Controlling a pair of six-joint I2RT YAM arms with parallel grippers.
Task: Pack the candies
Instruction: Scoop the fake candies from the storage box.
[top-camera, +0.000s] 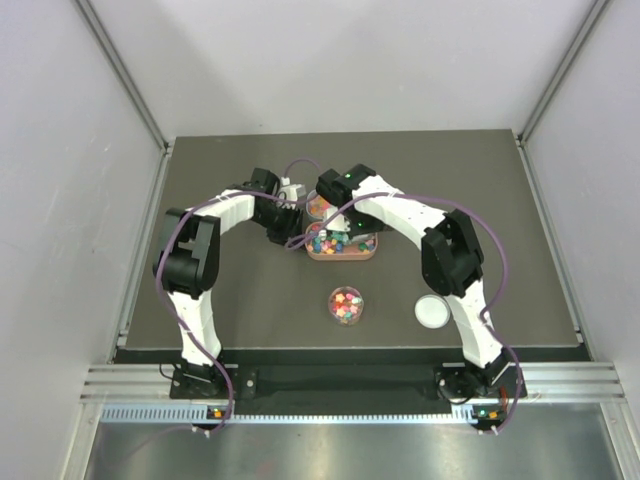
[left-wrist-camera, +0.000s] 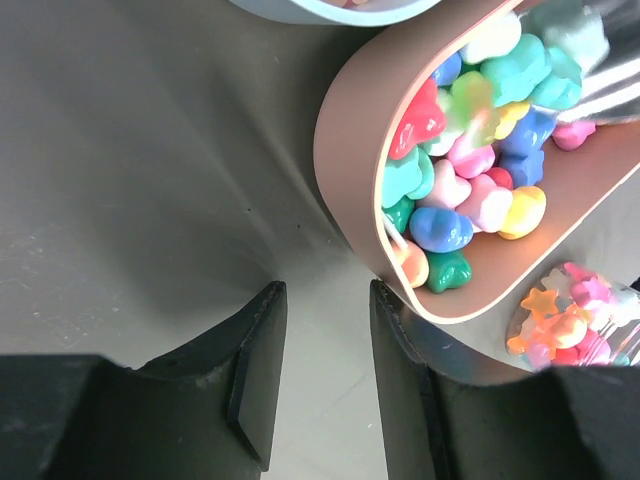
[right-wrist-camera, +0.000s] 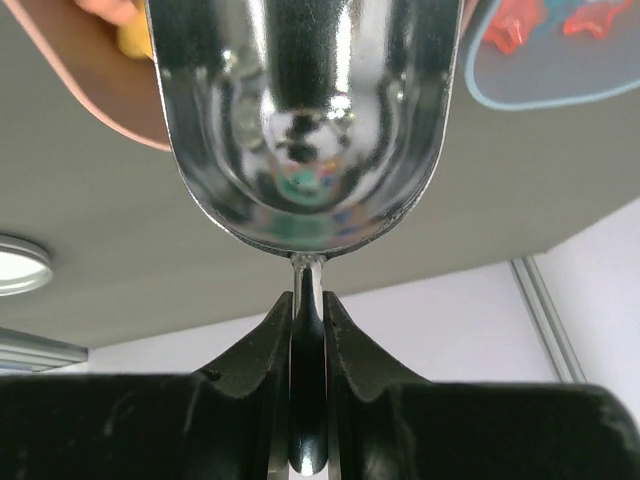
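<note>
On the bench (top-camera: 250, 300), the candies (left-wrist-camera: 470, 170) lay heaped in a pink tray (left-wrist-camera: 340, 150) cut off by the frame edge, the left pincer (left-wrist-camera: 325, 300) stood parted and empty just beside it, and the right pincer (right-wrist-camera: 308, 305) clamped the handle of a metal scoop (right-wrist-camera: 300, 130), its bowl's inside in plain view.

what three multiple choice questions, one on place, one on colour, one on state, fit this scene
1. Where is the white lid relative to the jar? A on it B on the table to its right C under it
2. What colour is the tray holding the candies? A pink B black C green
3. What is the right gripper doing? A open, empty B shut on the scoop handle C gripping the lid
1 B, the top view shows it lying apart. 2 A, its rim is pink. 3 B, it pinches the thin handle.
</note>
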